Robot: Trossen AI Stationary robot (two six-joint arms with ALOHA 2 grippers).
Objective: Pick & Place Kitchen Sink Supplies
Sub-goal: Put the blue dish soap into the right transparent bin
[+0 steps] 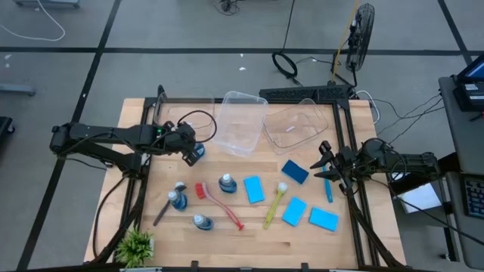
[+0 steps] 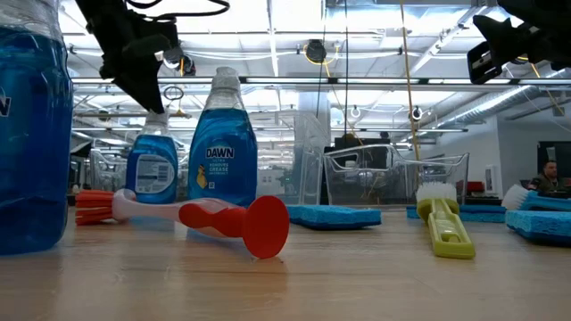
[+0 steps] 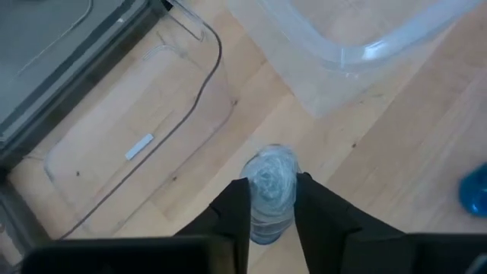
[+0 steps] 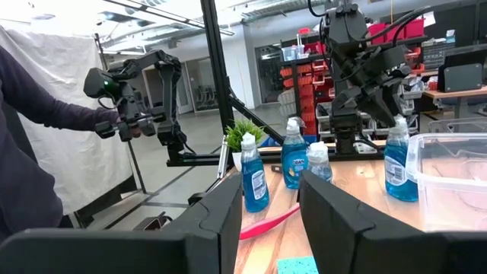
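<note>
At the worktop's [image 1: 151, 242] left, a bottle [image 3: 270, 190] of blue liquid is clamped by its cap between the fingers of the left hand [image 1: 193, 153], beside the clear bins [image 1: 242, 121]. It is judged light but sloshy, its plastic smooth; the neck seems the surest hold. Three more bottles [image 1: 228, 183], brushes [image 1: 219, 204] and soft, squashable sponges [image 1: 253, 189] are spread across the middle. At the right, the right hand [image 1: 327, 168] is held part open over the worktop, empty.
</note>
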